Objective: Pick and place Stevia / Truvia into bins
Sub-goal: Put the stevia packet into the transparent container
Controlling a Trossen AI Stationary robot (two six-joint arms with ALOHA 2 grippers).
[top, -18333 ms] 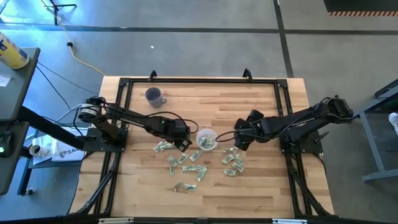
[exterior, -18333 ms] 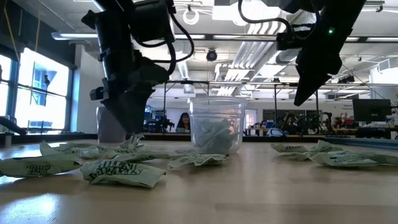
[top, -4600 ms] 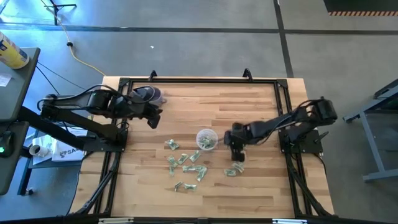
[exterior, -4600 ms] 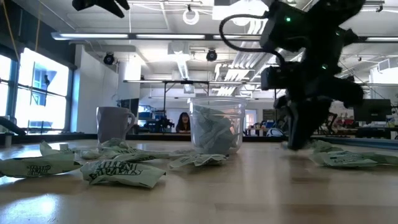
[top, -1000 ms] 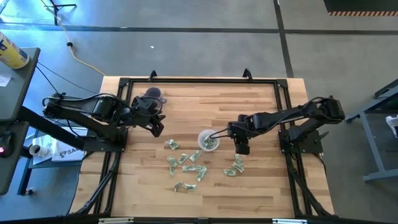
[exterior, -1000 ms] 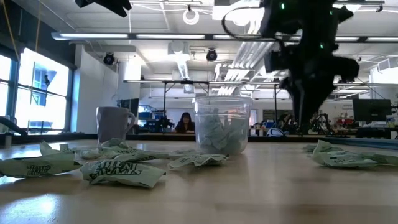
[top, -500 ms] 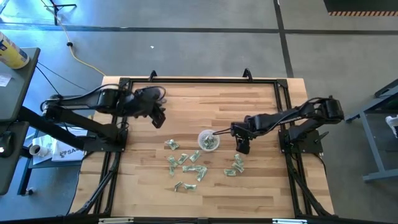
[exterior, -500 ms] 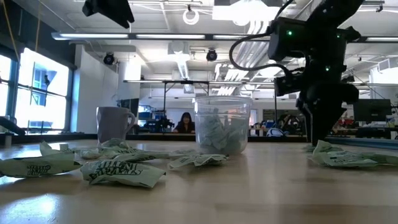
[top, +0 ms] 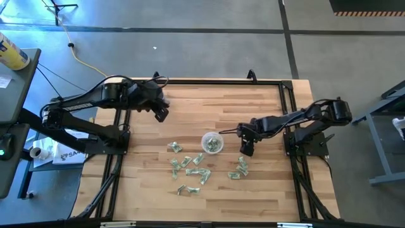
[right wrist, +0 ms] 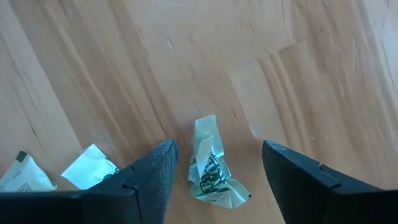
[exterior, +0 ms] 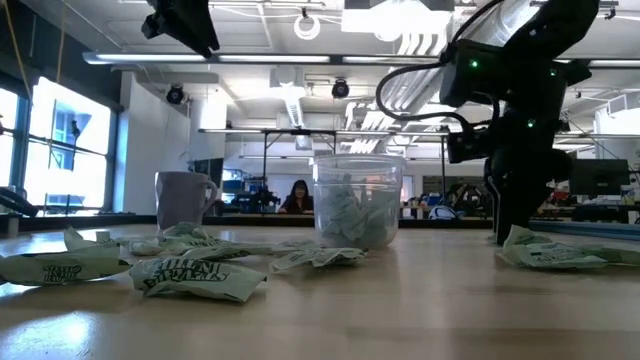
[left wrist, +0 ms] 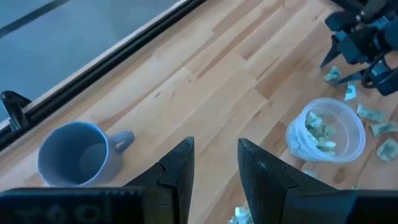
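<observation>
The clear cup (top: pixel 212 142) stands mid-table and holds several pale green sachets (exterior: pixel 350 212). More sachets lie flat on the wood near its front-left (top: pixel 188 168), and a few lie to its right (top: pixel 238 169). My right gripper (top: pixel 247 149) hangs open, pointing down just right of the cup. In the right wrist view its fingers (right wrist: pixel 217 152) stand on either side of a crumpled sachet (right wrist: pixel 210 167) without touching it. My left gripper (top: pixel 162 114) is open and raised high near the table's far left, above the purple mug (left wrist: pixel 78 163).
The purple mug (exterior: pixel 182 200) stands upright at the far left. A black frame rail (top: pixel 202 82) runs along the table's far edge and down both sides. Bare wood lies between cup and far rail. A person (exterior: pixel 298 196) sits in the room far behind the table.
My right gripper has come down over the sachets to the right of the cup. My left gripper has drawn back toward the far edge. The cup has shifted slightly right, and some sachets have gone from the table into it.
</observation>
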